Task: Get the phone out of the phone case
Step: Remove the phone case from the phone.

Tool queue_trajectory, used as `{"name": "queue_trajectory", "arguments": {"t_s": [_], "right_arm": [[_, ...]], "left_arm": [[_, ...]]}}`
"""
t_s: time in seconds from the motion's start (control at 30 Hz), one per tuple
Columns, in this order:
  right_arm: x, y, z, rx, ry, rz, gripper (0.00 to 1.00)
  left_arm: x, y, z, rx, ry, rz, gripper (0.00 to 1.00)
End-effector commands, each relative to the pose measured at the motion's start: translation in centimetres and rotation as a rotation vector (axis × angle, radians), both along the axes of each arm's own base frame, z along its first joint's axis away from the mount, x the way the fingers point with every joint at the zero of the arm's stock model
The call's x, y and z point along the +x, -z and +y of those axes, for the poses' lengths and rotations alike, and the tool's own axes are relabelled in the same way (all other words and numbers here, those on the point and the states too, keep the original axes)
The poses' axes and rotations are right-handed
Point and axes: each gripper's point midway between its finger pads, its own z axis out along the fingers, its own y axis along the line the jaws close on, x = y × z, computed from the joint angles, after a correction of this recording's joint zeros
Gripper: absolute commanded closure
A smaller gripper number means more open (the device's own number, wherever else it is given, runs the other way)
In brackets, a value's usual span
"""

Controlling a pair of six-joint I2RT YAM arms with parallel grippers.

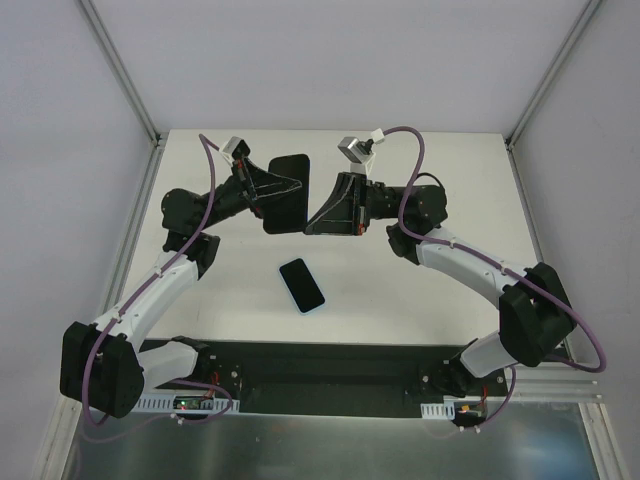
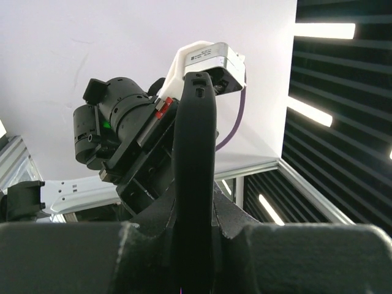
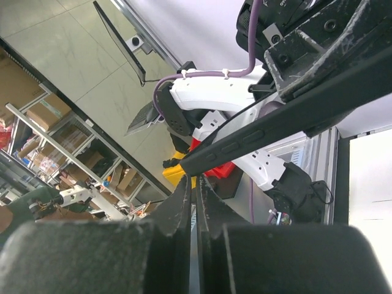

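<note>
Another black phone (image 1: pixel 302 285) lies flat on the white table, in front of both arms. The black phone case (image 1: pixel 288 193), with the phone still in it, is held up in the air between the grippers. My left gripper (image 1: pixel 266 192) is shut on the case's left side. In the left wrist view the case (image 2: pixel 195 159) stands edge-on between the fingers (image 2: pixel 150 226). My right gripper (image 1: pixel 308 226) is closed to a thin slit at the case's lower right corner. In the right wrist view the case's button edge (image 3: pixel 275 122) ends right at the fingertips (image 3: pixel 187 190).
The white table (image 1: pixel 400 290) is framed by aluminium rails (image 1: pixel 130 215) at the left and right. A dark base strip (image 1: pixel 320 375) runs along the near edge between the arm bases. Purple cables (image 1: pixel 415 180) loop over both arms.
</note>
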Motion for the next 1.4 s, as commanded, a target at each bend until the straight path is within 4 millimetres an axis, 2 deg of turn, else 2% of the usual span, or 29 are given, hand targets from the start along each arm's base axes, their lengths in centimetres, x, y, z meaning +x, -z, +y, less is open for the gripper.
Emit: {"name": "queue_trajectory", "arguments": {"t_s": [0.0,0.1,0.13,0.2,0.33,0.37,0.4,0.47,0.5,0.57,0.6,0.67,0.7,0.73,0.8,0.87,0.9,0.97,1.0,1.03,1.13,1.27,1.37], "right_arm": [[-0.6,-2.4,-0.5,0.175,0.033,-0.191,0.98],[0.9,-1.9,-0.5,0.169,0.077,-0.134,0.99],[1.6,-1.0,-0.3,0.145,0.094,-0.089,0.99],[3.7,-0.4,-0.5,0.131,0.169,-0.021,0.98],[8.0,3.4,-0.4,0.001,0.38,0.188,0.99],[8.5,4.2,-0.3,-0.029,0.426,0.179,0.99],[9.1,6.0,-0.1,-0.105,0.463,0.232,0.99],[9.7,6.9,-0.5,-0.166,0.55,0.238,0.99],[9.8,8.7,-0.7,-0.254,0.571,0.292,0.99],[9.7,8.6,-1.6,-0.286,0.631,0.27,0.86],[9.3,8.8,-2.4,-0.318,0.667,0.282,0.68],[9.1,8.6,-3.5,-0.357,0.719,0.261,0.58],[8.9,10.3,-4.4,-0.451,0.755,0.247,0.53],[9.0,9.3,-5.5,-0.453,0.819,0.224,0.53],[8.7,8.7,-6.7,-0.485,0.86,0.183,0.43],[8.3,7.7,-7.1,-0.479,0.864,0.165,0.39],[8.2,6.4,-7.1,-0.456,0.857,0.15,0.35],[7.8,5.8,-6.6,-0.449,0.81,0.15,0.34],[8.0,6.1,-6.1,-0.456,0.788,0.16,0.3],[7.5,5.3,-5.6,-0.437,0.735,0.17,0.29],[7.5,4.2,-4.4,-0.379,0.635,0.209,0.28],[8.4,3.9,-3.3,-0.339,0.562,0.242,0.3],[9.1,4.5,-2.9,-0.343,0.537,0.299,0.32]], "left_arm": [[-2.2,-3.8,0.4,-0.066,-0.008,-0.104,1.0],[-2.5,-3.9,0.5,-0.068,-0.006,-0.112,1.0],[-2.7,-4.1,0.5,-0.071,-0.006,-0.116,1.0],[-2.8,-4.2,0.6,-0.072,-0.006,-0.122,1.0],[-2.9,-4.1,0.6,-0.069,-0.012,-0.125,1.0],[-2.8,-4.0,0.6,-0.069,-0.018,-0.12,1.0],[-2.7,-3.8,0.6,-0.064,-0.022,-0.119,1.0],[-2.6,-3.5,0.6,-0.054,-0.029,-0.125,1.0],[-2.5,-3.3,0.5,-0.041,-0.037,-0.144,1.0],[-2.1,-2.9,0.5,-0.006,-0.056,-0.16,1.0],[-2.2,-2.4,0.4,0.034,-0.064,-0.21,1.0],[-1.8,-1.6,0.1,0.108,-0.059,-0.219,1.0],[-1.5,-0.7,-0.3,0.155,-0.049,-0.257,1.0],[-2.0,-0.3,-0.5,0.179,-0.01,-0.265,1.0],[-1.7,1.1,-0.8,0.216,0.019,-0.273,1.0],[-1.9,2.4,-1.1,0.262,0.062,-0.248,1.0],[-1.9,3.3,-1.2,0.292,0.071,-0.276,1.0],[-2.2,4.7,-1.2,0.334,0.119,-0.252,1.0],[-2.4,5.2,-1.2,0.344,0.129,-0.264,1.0],[-2.4,5.9,-1.2,0.352,0.136,-0.252,1.0],[-2.9,6.9,-1.2,0.364,0.161,-0.247,1.0],[-3.6,6.7,-1.0,0.362,0.177,-0.267,1.0],[-3.9,6.3,-0.9,0.358,0.185,-0.282,1.0]]}}
